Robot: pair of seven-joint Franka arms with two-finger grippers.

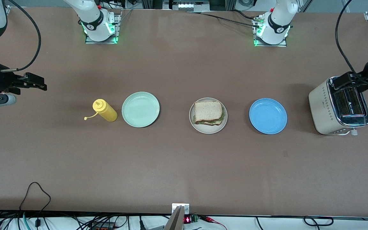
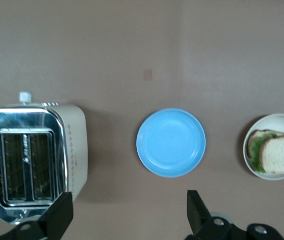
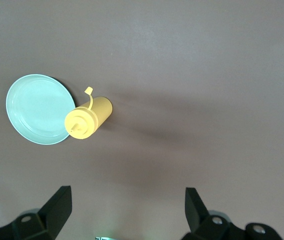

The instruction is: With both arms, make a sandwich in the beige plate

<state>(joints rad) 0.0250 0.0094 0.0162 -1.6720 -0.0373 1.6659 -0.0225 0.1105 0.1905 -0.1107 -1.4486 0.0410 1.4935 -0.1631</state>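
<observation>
Sandwich sits assembled on beige plate, mid-table btwn mint and blue plates. Left gripper hangs over toaster, right gripper over table's end; both jaws wide open, empty. Job looks done; arms best stay clear, w/o nudging plate.

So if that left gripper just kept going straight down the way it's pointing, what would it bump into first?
Probably the toaster: the open left gripper hangs over its edge toward the blue plate, so it might catch that side or reach bare table instead.

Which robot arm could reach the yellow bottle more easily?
The right arm. Its open tool hangs at the same table end as the yellow bottle; the left tool, also open, is over the toaster.
</observation>
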